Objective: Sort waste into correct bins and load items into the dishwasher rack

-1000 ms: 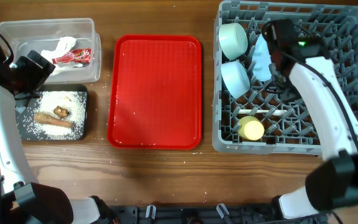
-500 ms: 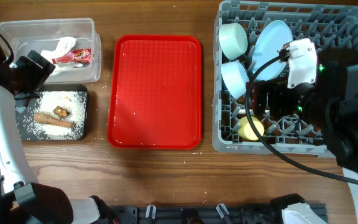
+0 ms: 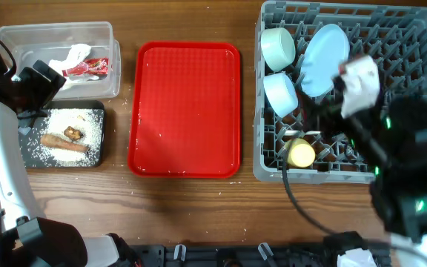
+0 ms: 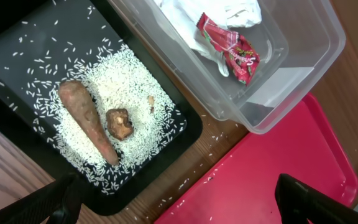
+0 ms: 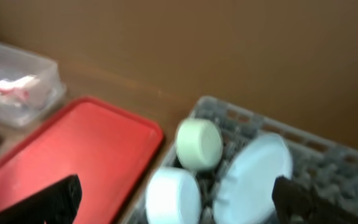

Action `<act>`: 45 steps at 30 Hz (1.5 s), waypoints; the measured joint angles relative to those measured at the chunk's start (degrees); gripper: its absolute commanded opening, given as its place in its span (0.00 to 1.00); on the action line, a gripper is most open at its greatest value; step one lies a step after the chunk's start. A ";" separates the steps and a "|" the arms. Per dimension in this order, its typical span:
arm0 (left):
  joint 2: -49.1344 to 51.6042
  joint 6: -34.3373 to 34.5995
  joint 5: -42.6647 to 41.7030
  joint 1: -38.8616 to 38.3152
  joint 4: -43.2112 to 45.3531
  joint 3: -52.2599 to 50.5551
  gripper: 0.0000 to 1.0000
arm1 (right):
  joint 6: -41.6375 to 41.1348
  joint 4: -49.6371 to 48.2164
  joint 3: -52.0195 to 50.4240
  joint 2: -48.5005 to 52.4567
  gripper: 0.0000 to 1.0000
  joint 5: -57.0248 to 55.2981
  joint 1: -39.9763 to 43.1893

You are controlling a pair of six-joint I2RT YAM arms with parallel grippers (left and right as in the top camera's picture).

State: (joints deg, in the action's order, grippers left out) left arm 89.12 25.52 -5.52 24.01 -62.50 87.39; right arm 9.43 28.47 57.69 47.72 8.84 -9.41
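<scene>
The grey dishwasher rack (image 3: 414, 30) holds two pale bowls (image 3: 278, 46) (image 3: 281, 93), the pale blue plate (image 3: 325, 50) standing on edge, and the yellow cup (image 3: 300, 153). My right arm (image 3: 391, 141) is raised over the rack and blurred, and it hides part of the spoon. My right gripper (image 5: 179, 208) is open and empty, above the bowls (image 5: 199, 144) and the plate (image 5: 253, 177). My left gripper (image 4: 182, 205) is open and empty over the black tray's corner. The black tray (image 4: 5, 37) holds rice (image 4: 135, 112), a brown stick (image 4: 86, 118) and a dark lump (image 4: 120, 122). The clear tub (image 4: 303, 68) holds the napkin (image 4: 229, 12) and the red wrapper (image 4: 229, 46).
The red tray (image 3: 187, 111) lies between the bins and the rack, with a few rice grains on it. Loose grains lie on the wood by the black tray (image 3: 32, 152). The clear tub (image 3: 21, 41) is at the back left.
My right arm has let go of the plate, which now stands in the rack, and has pulled up. The left arm has not moved.
</scene>
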 measured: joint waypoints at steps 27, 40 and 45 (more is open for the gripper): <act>0.00 -0.02 -0.37 0.00 -0.09 0.00 1.00 | -8.83 -29.33 -57.27 -46.69 1.00 0.83 5.51; 0.00 -0.02 -0.37 0.00 -0.09 0.00 1.00 | -9.86 -29.31 -57.27 -46.71 1.00 1.01 5.51; 0.00 -0.02 -0.39 0.00 -0.09 0.00 1.00 | -9.86 -29.31 -57.24 -46.71 1.00 1.25 5.51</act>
State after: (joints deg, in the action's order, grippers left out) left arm 89.12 25.50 -5.91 24.01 -62.59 87.39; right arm -0.43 -0.84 0.45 1.02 10.09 -3.90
